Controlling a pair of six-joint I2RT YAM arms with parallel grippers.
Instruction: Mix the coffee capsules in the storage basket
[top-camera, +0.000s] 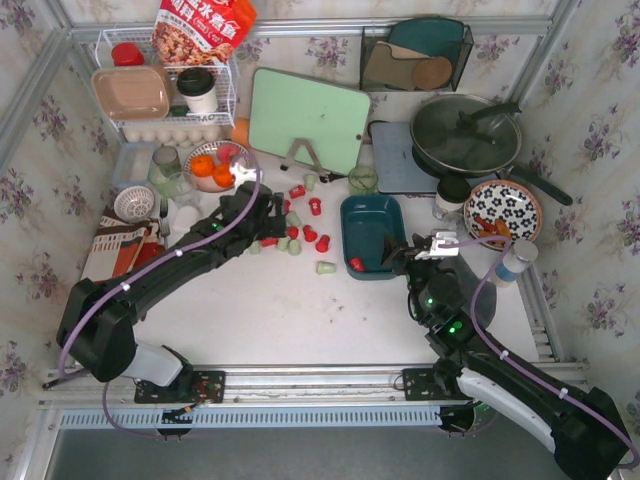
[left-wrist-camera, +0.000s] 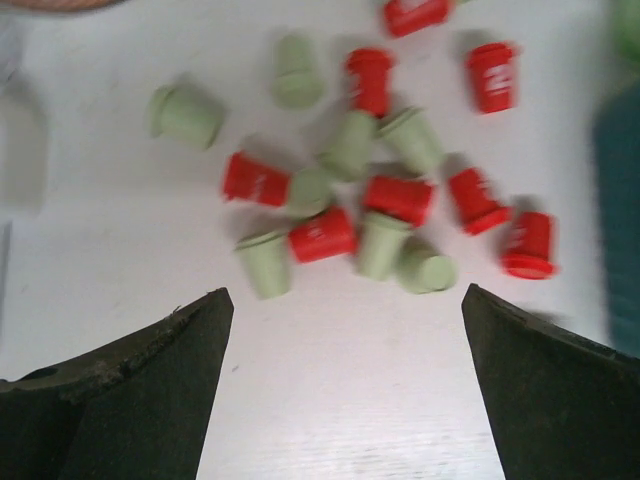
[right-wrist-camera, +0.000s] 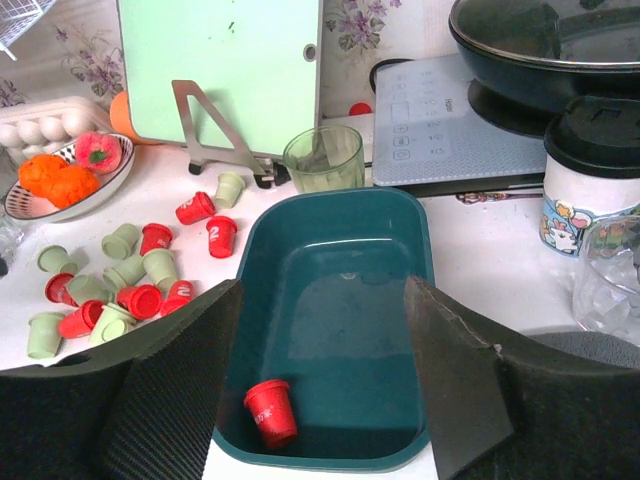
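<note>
Teal plastic rectangular basket (right-wrist-camera: 330, 197) holds one red tapered capsule (right-wrist-camera: 270, 410) at its 7 o'clock corner; other red and pale green capsules (left-wrist-camera: 322, 235) lie on the white surface (left-wrist-camera: 330, 400) at basket's 9 o'clock. Left fingers (left-wrist-camera: 150, 380) released wide over them, right fingers (right-wrist-camera: 170, 380) apart, empty. Straddle one isolated pod; alternate colours.

Dark teal rectangular plastic storage basket (right-wrist-camera: 330, 200): smooth, glossy. Red and pale green cup-shaped coffee capsules (left-wrist-camera: 320, 235): matt plastic. White table (left-wrist-camera: 330, 380): smooth, faint grain. Green glass cup (right-wrist-camera: 323, 158): translucent, shiny. Left gripper (left-wrist-camera: 345, 295) fingers (left-wrist-camera: 130, 400): dark, matt, rough-edged.
</note>
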